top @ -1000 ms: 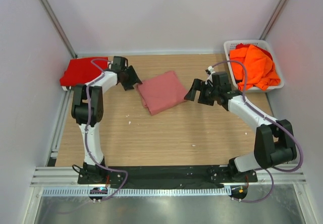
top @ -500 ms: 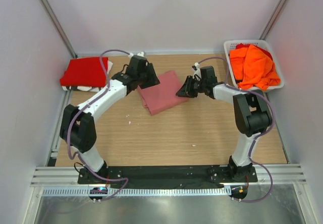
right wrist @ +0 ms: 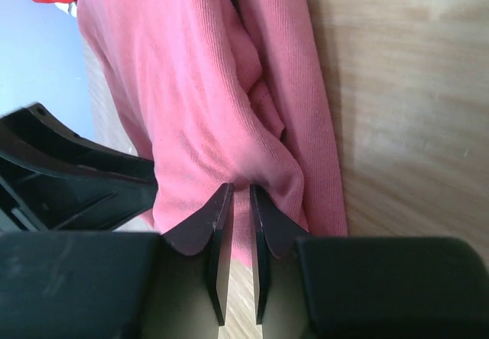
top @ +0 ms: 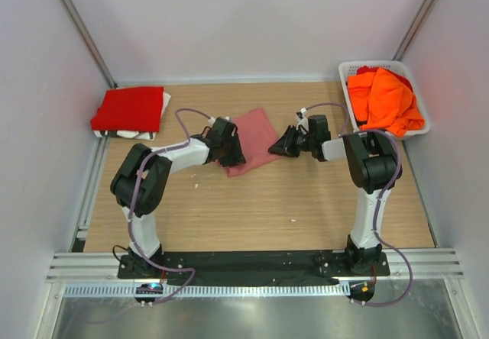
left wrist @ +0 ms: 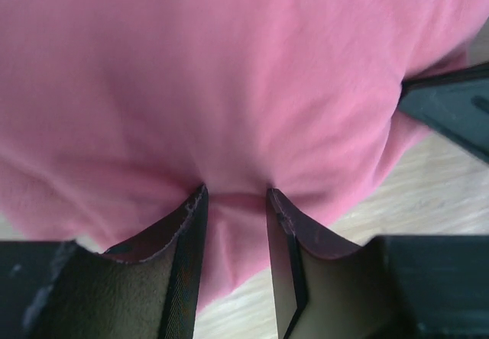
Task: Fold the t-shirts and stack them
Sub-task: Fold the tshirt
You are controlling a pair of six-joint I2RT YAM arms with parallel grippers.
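Far left: red t-shirt (top: pixel 128 110) lies folded flat at the bench (top: pixel 252 201) corner, probably the stack base. Left gripper (left wrist: pixel 235 195) is part open over the left part of the pink t-shirt (top: pixel 256 129), which lies folded mid-bench. Right gripper (right wrist: pixel 241 190) is clamped narrow on its right edge. The grippers look meant to straighten it where it lies, away from the red one. Bare bench lies between them, and the back wall is near. Far right: orange t-shirts (top: pixel 386 98) heaped in basket (top: pixel 345 70), not yet folded.
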